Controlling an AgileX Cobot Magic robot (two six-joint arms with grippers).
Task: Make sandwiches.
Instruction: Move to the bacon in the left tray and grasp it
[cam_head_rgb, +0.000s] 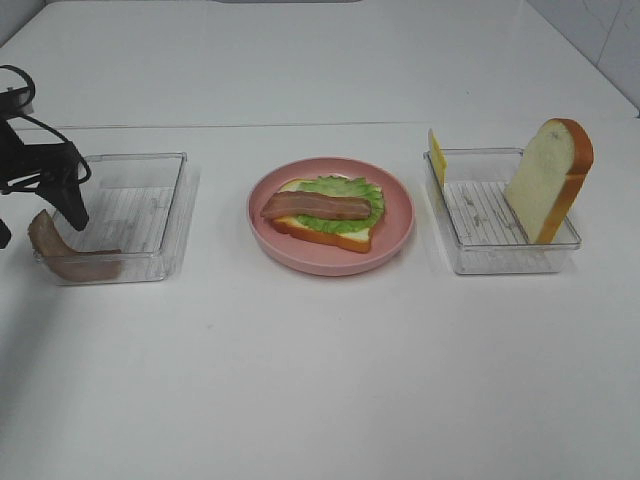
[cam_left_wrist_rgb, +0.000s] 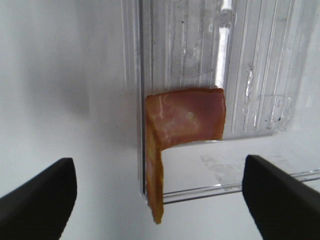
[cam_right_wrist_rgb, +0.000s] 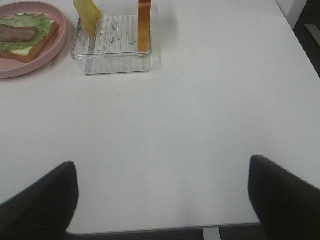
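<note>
The half-built sandwich (cam_head_rgb: 325, 218) sits on the pink plate (cam_head_rgb: 400, 215) in the middle of the table (cam_head_rgb: 320, 390): a bottom bread slice, lettuce (cam_head_rgb: 352, 190) and one bacon strip (cam_head_rgb: 315, 207) on top, no cheese or lid yet. The left claw (cam_left_wrist_rgb: 159, 165) hangs above the corner of the left clear tray (cam_head_rgb: 150, 160), spread wide and holding nothing, with a second bacon strip (cam_left_wrist_rgb: 185, 117) below it. That strip is the awkward part. It is bent, one part lying flat in the tray and the other standing on edge against the tray wall, and whether it laps over the rim cannot be told. A descent here could bring one fingertip down on the wall instead of past it, shoving or tipping the light tray, or the claw could pinch only the thin edge so the floppy strip slips free on the way to the plate. The right claw (cam_right_wrist_rgb: 162, 165) is also wide open and empty over bare table, well apart from the right tray (cam_head_rgb: 500, 262), where the cheese slice (cam_head_rgb: 436, 158) and the top bread slice (cam_head_rgb: 548, 180) lean upright; a careless nudge could topple either.
</note>
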